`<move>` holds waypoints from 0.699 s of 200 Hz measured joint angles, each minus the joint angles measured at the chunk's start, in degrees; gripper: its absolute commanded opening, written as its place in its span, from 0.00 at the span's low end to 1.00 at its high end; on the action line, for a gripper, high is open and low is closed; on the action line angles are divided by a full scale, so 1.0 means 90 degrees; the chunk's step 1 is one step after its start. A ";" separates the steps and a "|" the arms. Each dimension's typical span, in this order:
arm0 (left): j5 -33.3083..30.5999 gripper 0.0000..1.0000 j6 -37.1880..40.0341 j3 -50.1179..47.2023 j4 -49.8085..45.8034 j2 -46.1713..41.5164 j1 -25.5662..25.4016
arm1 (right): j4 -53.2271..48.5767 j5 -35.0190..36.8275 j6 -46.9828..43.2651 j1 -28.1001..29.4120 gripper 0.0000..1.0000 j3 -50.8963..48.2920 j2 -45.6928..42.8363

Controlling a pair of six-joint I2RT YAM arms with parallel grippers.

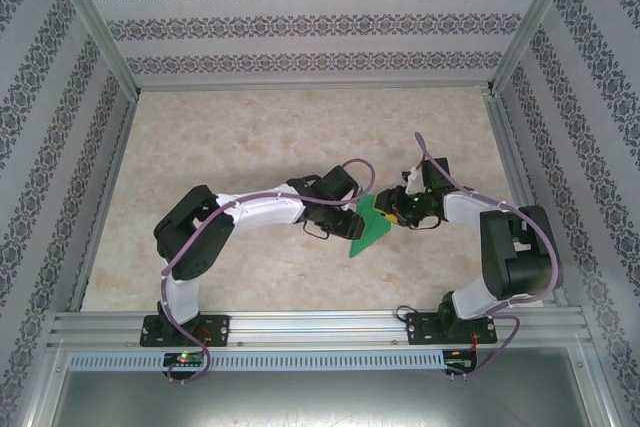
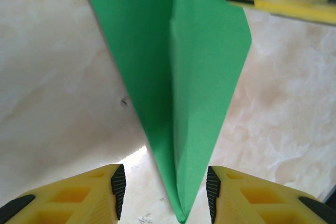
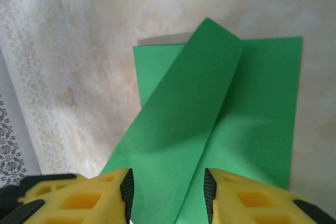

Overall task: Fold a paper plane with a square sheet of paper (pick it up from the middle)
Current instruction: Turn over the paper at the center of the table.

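Bright green partly folded paper sheet [image 1: 368, 232] lay mid-table on beige marbled tabletop [image 1: 250, 137]. Left gripper [image 2: 163, 184] jaws apart, straddling pointed tip. Right gripper [image 3: 167, 187] jaws apart over opposite end.

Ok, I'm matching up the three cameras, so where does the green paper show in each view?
Top external: green paper lies mid-table, slightly right of centre.
Left wrist: it fills the upper middle, tapering to a tip inside the open left gripper.
Right wrist: centre, with a folded flap lying diagonally, reaching down into the right gripper.
Shared landmark: the beige marbled tabletop.
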 measured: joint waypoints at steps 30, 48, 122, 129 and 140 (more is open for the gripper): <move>0.0073 0.48 -0.0022 0.0172 0.0051 0.0114 0.0080 | 0.0015 0.0000 0.0000 0.0000 0.44 -0.0102 -0.0056; 0.0153 0.46 -0.0036 0.0316 0.0138 0.0245 0.0085 | 0.0058 0.0000 0.0000 -0.0002 0.44 -0.0153 -0.0131; 0.0500 0.36 -0.0121 0.0527 0.0372 0.0767 0.0211 | 0.0085 -0.0005 0.0000 -0.0087 0.44 -0.0260 -0.0253; 0.0549 0.35 -0.0148 0.0534 0.0396 0.0784 0.0211 | 0.0087 -0.0007 0.0000 -0.0102 0.44 -0.0260 -0.0253; 0.0622 0.34 -0.0177 0.0566 0.0413 0.0818 0.0211 | 0.0087 -0.0005 0.0000 -0.0102 0.44 -0.0260 -0.0255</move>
